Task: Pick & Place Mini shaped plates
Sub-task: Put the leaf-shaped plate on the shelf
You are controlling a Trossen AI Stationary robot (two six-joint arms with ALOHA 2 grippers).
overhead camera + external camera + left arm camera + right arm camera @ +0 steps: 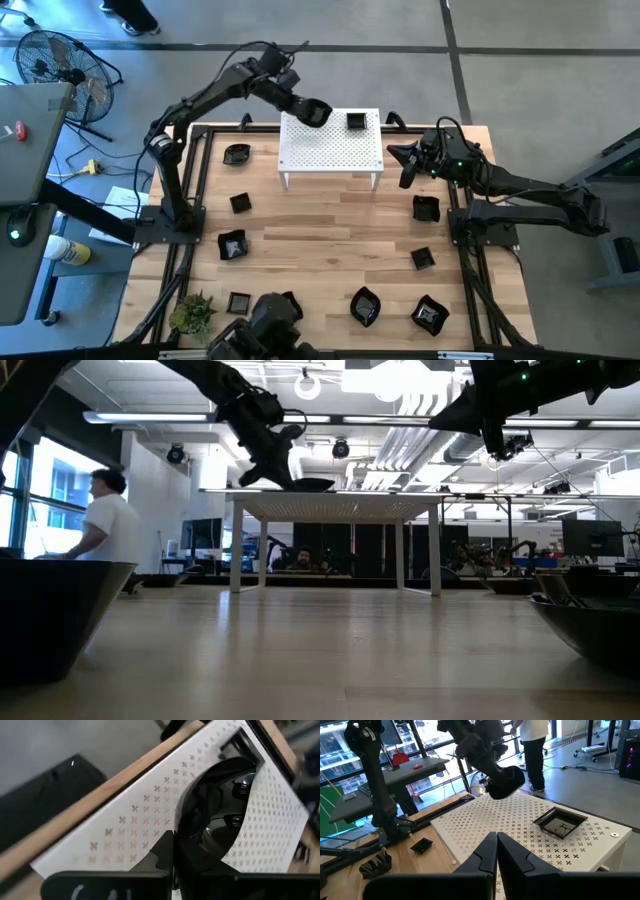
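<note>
My left gripper (316, 112) is over the far left corner of the white perforated rack (330, 150), shut on a rounded glossy black mini plate (215, 815). The low view shows that plate (312, 485) just above the rack's top. A square black plate (355, 121) lies flat on the rack's far right part, and the right wrist view shows it too (560, 822). My right gripper (404, 170) waits shut beside the rack's right edge, with nothing between its fingers (496, 845). My left gripper pinches the plate's rim (176, 851) between its two fingers, at the edge nearest the wrist. The fingers slant down from the table's far left side. The plate sticks out past the fingertips, roughly level, clear of the rack's top.
Several more black plates lie on the wooden table around the rack, among them one at far left (237, 154), one at right (427, 209) and one at near right (430, 315). A small green plant (192, 312) stands at the near left corner. A person (105, 525) stands beyond the table.
</note>
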